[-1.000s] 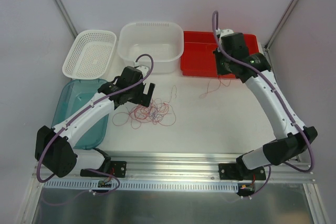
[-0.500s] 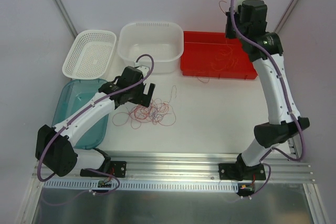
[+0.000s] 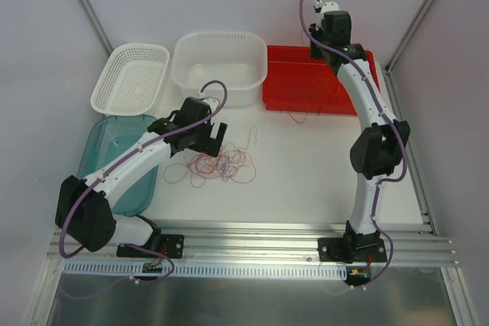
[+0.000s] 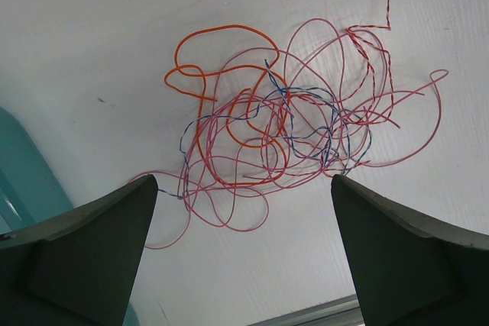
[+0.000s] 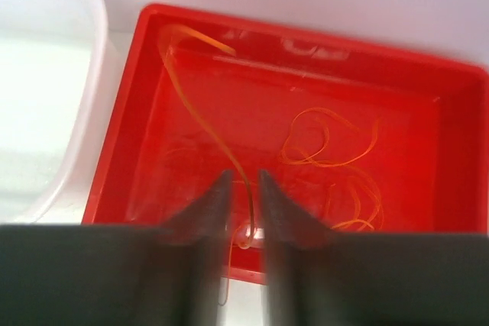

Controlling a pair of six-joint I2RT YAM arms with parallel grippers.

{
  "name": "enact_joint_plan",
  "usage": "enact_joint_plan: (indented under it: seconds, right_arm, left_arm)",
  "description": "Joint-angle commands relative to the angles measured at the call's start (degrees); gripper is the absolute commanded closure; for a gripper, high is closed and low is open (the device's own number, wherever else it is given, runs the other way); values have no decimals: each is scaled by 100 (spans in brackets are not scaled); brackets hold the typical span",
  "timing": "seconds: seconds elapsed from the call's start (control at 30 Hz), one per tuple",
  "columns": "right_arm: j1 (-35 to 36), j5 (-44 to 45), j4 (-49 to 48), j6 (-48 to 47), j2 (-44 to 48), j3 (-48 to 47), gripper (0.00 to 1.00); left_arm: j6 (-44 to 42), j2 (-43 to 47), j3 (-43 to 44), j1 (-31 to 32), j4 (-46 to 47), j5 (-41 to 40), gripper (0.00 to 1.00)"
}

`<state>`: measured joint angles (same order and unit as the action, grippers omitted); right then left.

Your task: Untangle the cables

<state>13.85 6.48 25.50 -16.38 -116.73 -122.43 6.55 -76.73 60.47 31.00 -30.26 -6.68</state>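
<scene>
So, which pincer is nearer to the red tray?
Right. The right pincer hangs above the red tray, over its inside. The left pincer is over the tangled cables on the table, far to the tray's left.

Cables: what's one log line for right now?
left pincer: open above cable tangle | right pincer: opening around orange cable, over red bin

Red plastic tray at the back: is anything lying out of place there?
Yes. One thin orange wire drapes over the near wall of the red plastic tray and trails onto the white table, not fully inside.
</scene>
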Motion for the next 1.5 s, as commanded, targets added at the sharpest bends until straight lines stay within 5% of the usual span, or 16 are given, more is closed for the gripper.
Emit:
enact_joint_plan:
  seconds: [0.0,0.2,0.43,0.83,1.23,1.37,1.47]
  right_arm:
    - [-22,-138,-247,82,-166,200,65]
    - [-22,-235,-221,399,289,1071,25]
    - [-57,-550,-756,1084,1606,2889,24]
    - [-461,-1702,-2768,1840,1917,5395,33]
    - [-620,-2098,-3428,1981,969,5256,39]
    - [-629,-2221,-3551,1990,836,5238,53]
    - [-620,-2370,-3578,1990,993,5326,80]
  left_arm:
    - [-83,-35,-17,-42,82,-18,1]
    - [-83,-70,0,-51,64,17,1]
    - [-75,-35,9,-51,64,35,1]
    - [-83,44,-9,-51,55,-9,1]
    - [-92,-53,26,-51,29,61,1]
    - [-92,-79,35,-51,20,44,1]
    - [-92,-88,35,-42,20,44,1]
